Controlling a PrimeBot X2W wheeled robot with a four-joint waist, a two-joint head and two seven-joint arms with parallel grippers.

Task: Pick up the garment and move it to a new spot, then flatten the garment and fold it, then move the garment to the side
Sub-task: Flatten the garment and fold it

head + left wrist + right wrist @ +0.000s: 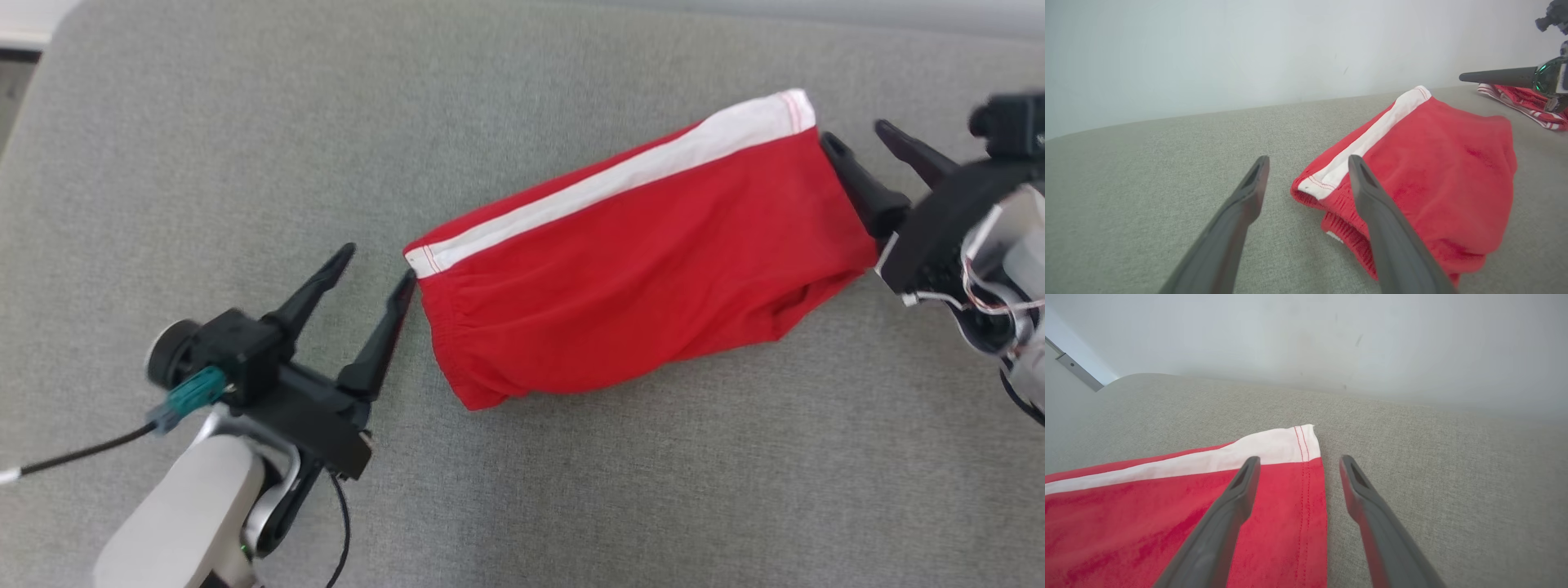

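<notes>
Red shorts (637, 269) lie doubled and flat on the grey cushion (571, 490). The left gripper (377, 263) stands open just beside their waistband and the right gripper (856, 132) open at their hem, both empty. Folding appears in hand; the next move calls for regripping the hem end with the right gripper alone.

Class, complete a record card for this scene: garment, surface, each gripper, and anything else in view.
garment: red shorts with white side stripe, folded, lying down
surface: grey fabric cushion
left gripper: open, at waistband end, holding nothing
right gripper: open, at hem end, holding nothing
other: second red-and-white garment, beyond right gripper
</notes>
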